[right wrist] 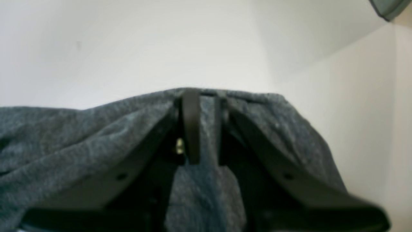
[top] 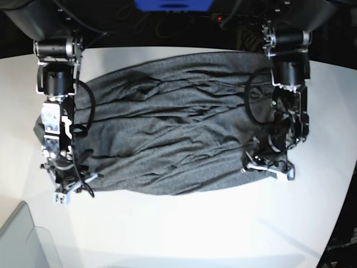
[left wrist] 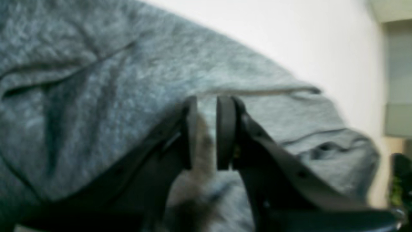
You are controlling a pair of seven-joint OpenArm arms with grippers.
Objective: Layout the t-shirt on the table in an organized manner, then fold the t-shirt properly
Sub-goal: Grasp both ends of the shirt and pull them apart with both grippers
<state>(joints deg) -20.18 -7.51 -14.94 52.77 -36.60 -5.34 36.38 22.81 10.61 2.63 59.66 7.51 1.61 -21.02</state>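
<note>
The dark grey t-shirt (top: 167, 134) lies stretched sideways across the white table (top: 195, 229), wrinkled along its length. My left gripper (top: 266, 167) is at its right end in the base view. In the left wrist view that gripper (left wrist: 206, 103) is slightly open over the t-shirt (left wrist: 128, 64), with grey cloth showing between the narrow jaws. My right gripper (top: 68, 187) is at the shirt's other end. In the right wrist view it (right wrist: 206, 96) is slightly open above the edge of the t-shirt (right wrist: 80, 135), which lies beneath both fingers.
A translucent grey bin corner (top: 22, 240) sits at the front left of the base view and shows again as a bin corner (right wrist: 389, 8). The table's curved edge (top: 343, 212) runs down the right. Dark equipment and cables lie beyond the far edge.
</note>
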